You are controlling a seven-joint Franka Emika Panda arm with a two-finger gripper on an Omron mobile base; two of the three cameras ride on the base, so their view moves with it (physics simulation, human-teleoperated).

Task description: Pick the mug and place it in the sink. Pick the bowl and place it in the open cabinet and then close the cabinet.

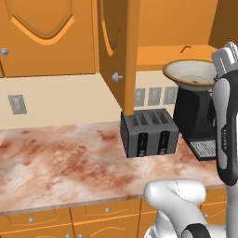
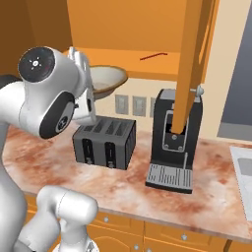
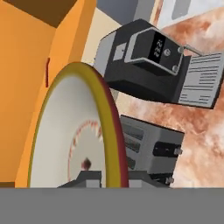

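My gripper point(image 3: 111, 177) is shut on the rim of the bowl point(image 3: 74, 131), a wide cream-white bowl with a tan-olive rim. The bowl point(image 1: 190, 74) hangs in the air above the coffee machine, just in front of the open cabinet's shelf point(image 1: 186, 52). The cabinet door point(image 1: 118, 51) stands swung out to the left of it. From the right base view the bowl point(image 2: 106, 78) shows behind my arm, and the door point(image 2: 194, 59) hangs in front of the coffee machine. A pale grey edge of the sink point(image 2: 243, 172) lies at the far right. The mug is out of view.
A dark toaster point(image 1: 148, 132) sits on the marbled counter point(image 1: 69, 162) below the open door. A black coffee machine point(image 1: 197, 121) stands right of it, under the bowl. Closed upper cabinet doors point(image 1: 42, 32) are to the left. Drawer fronts point(image 1: 107, 211) run below the counter edge.
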